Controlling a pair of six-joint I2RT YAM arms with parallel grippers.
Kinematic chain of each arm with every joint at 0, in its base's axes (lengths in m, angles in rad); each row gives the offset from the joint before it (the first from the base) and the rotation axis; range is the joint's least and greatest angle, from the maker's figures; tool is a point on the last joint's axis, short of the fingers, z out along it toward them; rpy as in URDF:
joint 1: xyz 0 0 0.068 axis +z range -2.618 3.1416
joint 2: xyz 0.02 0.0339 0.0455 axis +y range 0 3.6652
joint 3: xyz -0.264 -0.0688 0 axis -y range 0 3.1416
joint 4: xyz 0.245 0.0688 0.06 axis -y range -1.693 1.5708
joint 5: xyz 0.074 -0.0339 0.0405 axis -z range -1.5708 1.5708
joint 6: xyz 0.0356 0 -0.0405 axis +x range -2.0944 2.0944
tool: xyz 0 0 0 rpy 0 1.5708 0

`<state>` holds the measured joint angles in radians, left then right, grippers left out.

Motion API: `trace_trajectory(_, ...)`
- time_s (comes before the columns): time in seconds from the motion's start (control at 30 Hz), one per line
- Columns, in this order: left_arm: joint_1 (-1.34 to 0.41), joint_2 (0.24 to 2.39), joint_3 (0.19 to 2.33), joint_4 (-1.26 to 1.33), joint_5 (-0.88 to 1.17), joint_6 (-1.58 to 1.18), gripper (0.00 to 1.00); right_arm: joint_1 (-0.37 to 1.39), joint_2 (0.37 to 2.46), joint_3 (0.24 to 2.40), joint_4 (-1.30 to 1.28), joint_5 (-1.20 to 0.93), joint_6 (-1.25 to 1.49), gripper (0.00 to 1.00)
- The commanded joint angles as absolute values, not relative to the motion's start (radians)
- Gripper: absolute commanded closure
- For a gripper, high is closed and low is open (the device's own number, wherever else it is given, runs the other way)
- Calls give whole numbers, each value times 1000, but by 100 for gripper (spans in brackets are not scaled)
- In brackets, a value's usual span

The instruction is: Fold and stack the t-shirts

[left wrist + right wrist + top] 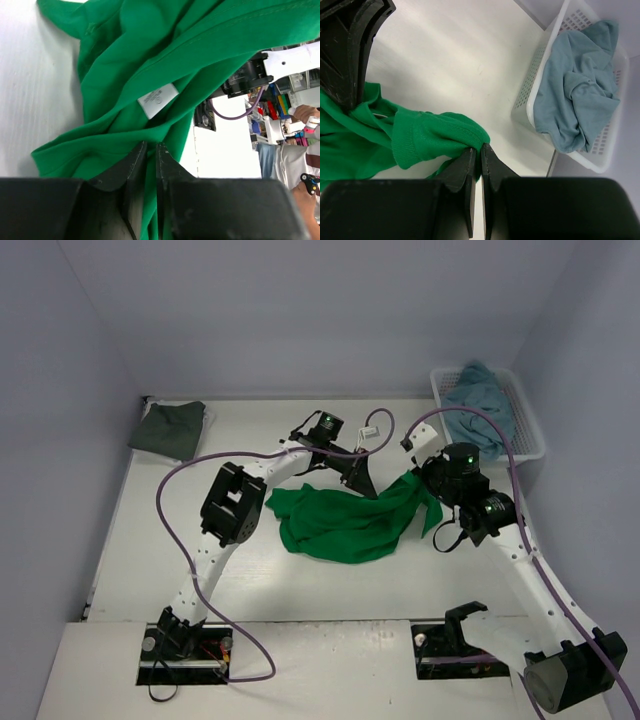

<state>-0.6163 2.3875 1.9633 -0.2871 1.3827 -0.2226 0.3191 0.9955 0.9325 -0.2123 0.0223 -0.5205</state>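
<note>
A green t-shirt (345,520) lies crumpled in the middle of the table, its far edge lifted between both grippers. My left gripper (366,483) is shut on green cloth (125,65) near the white neck label (158,100). My right gripper (428,480) is shut on the shirt's ribbed hem (435,135) at its right end. A dark green folded shirt (170,428) lies at the far left of the table. A grey-blue shirt (478,400) lies crumpled in the white basket (530,425), and it also shows in the right wrist view (575,100).
The basket (537,90) stands at the far right corner against the walls. Purple cables loop from both arms. The left gripper's black fingers (345,55) show at the upper left of the right wrist view.
</note>
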Motion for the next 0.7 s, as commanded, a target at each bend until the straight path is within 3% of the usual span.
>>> trace_trajectory(0.0,-635,2318,1976,-183,1448,-273,92,311,986,959,-137,43,-511,100)
trace_trajectory(0.17,-649,2330,1994,-172,1448,-294,99,311,980,957,-140,49,-515,100)
trace_trajectory(0.33,-624,2327,2016,-173,1425,-301,100,311,980,956,-140,46,-517,100)
trace_trajectory(0.67,-480,2238,1944,-173,1175,-244,100,311,991,957,-135,37,-509,100)
